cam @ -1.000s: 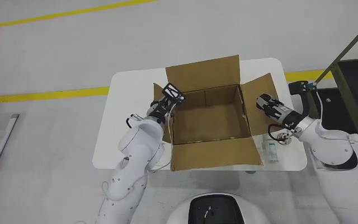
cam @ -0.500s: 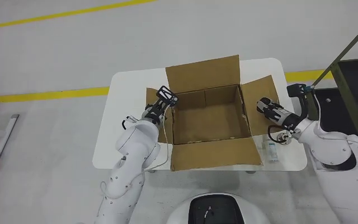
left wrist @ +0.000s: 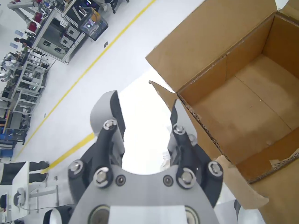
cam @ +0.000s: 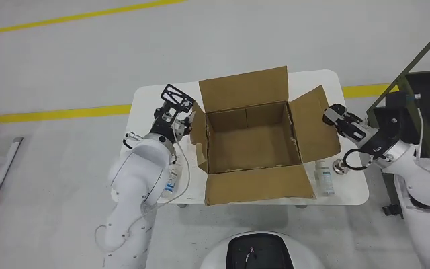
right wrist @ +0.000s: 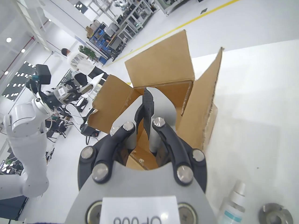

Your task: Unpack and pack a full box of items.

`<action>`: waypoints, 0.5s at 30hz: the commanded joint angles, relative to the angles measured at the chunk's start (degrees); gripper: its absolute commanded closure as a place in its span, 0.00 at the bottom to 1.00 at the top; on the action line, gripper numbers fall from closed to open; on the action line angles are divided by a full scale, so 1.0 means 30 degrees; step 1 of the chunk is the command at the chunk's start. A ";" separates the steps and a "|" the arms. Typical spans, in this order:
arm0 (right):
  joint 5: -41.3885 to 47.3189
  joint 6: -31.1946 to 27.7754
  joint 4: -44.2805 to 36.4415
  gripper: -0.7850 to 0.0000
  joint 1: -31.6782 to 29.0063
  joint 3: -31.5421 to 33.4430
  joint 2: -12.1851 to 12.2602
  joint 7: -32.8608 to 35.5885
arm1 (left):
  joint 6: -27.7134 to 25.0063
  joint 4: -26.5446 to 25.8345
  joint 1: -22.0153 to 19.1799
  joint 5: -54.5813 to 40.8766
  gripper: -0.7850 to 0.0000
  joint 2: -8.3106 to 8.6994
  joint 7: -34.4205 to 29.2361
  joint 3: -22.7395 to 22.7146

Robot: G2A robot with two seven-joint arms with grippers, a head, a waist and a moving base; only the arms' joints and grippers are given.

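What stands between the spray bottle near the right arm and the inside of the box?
The right wall of the cardboard box and its outward-leaning right flap separate the spray bottle from the inside; nothing covers the opening.

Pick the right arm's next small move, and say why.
Probably open the right hand and bring it toward the bottle on the table beside the box. The box is open and empty, the hand is shut on nothing, and that bottle looks like the nearest item to pack.
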 commanded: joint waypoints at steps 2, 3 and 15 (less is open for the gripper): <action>0.0422 -0.0013 -0.0291 1.00 -0.0232 0.0345 0.0096 0.0181 | -0.1768 -0.0708 0.0788 -0.0350 0.00 0.0263 -0.0740 -0.1498; 0.0457 -0.0020 -0.0308 1.00 -0.0253 0.0366 0.0114 0.0205 | -0.2162 -0.0803 0.0966 -0.0430 0.00 0.0319 -0.0844 -0.1790; 0.0068 0.0136 0.0393 1.00 0.0319 -0.0540 0.0382 0.0494 | -0.6420 -0.0073 0.3438 -0.0771 0.00 0.0940 -0.3105 -0.4158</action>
